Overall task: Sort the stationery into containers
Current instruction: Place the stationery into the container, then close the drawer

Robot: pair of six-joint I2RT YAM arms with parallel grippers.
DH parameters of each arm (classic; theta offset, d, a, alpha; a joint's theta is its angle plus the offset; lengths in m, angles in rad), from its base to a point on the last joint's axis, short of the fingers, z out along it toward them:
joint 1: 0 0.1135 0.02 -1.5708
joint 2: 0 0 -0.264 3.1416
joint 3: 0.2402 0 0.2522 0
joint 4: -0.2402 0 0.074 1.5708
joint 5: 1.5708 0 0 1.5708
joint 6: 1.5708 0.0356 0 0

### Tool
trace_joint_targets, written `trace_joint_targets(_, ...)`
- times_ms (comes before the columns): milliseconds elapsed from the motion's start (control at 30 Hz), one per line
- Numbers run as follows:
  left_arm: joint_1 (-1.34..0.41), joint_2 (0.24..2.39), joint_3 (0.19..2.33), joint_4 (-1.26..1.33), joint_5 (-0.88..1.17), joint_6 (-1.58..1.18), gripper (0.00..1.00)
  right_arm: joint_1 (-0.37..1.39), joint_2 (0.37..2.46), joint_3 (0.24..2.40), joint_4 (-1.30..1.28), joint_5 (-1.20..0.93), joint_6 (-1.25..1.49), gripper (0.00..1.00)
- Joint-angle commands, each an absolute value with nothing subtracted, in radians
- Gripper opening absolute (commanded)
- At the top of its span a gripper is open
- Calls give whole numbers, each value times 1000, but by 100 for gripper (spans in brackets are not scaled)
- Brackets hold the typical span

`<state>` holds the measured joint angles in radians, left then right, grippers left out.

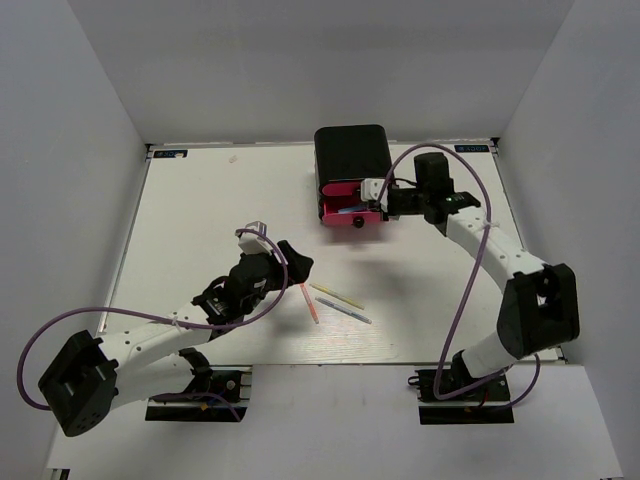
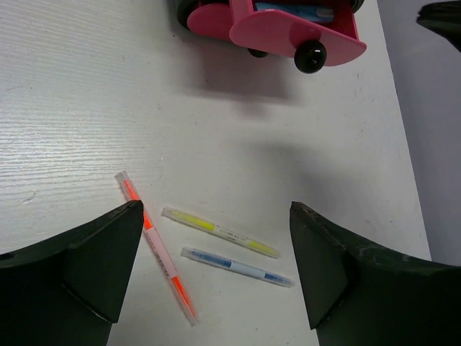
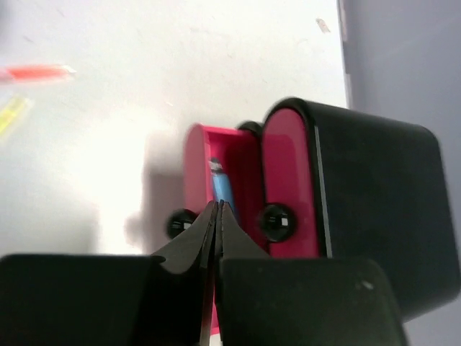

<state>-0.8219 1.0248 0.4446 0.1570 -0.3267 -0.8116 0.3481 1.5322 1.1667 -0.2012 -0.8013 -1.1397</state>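
Note:
The black box (image 1: 352,152) stands at the back; its lowest pink drawer (image 1: 350,214) is pulled out with a blue pen (image 3: 222,187) lying inside. My right gripper (image 1: 379,203) is shut and empty, its tips (image 3: 218,206) just above the open drawer (image 3: 196,166). The pink pen (image 1: 309,302), yellow pen (image 1: 337,296) and grey-blue pen (image 1: 345,313) lie on the table in the middle. My left gripper (image 1: 289,265) is open and empty above them; in the left wrist view the pink pen (image 2: 155,246) lies by the left finger, and the yellow (image 2: 220,232) and grey-blue (image 2: 236,267) pens lie between the fingers (image 2: 216,210).
The upper drawer front (image 3: 288,180) is shut, with its black knob (image 3: 277,221) beside the open drawer's knob (image 3: 178,223). White walls close in the table (image 1: 200,200) on the left, back and right. The right arm's purple cable (image 1: 470,290) loops over the right side.

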Motion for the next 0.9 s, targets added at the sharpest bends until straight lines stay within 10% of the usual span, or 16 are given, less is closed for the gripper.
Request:
trace_joint_targets(0, -821, 1019, 462, 160, -318, -804, 91, 353, 1480, 1134, -333, -873, -966, 0)
trace_joint_targets(233, -821, 1009, 453, 160, -308, -804, 78, 357, 1315, 813, -114, -709, -363, 47)
trace_joint_targets(867, -821, 951, 453, 77, -330, -831, 75, 345, 1570, 899, 281, -373, 535, 60)
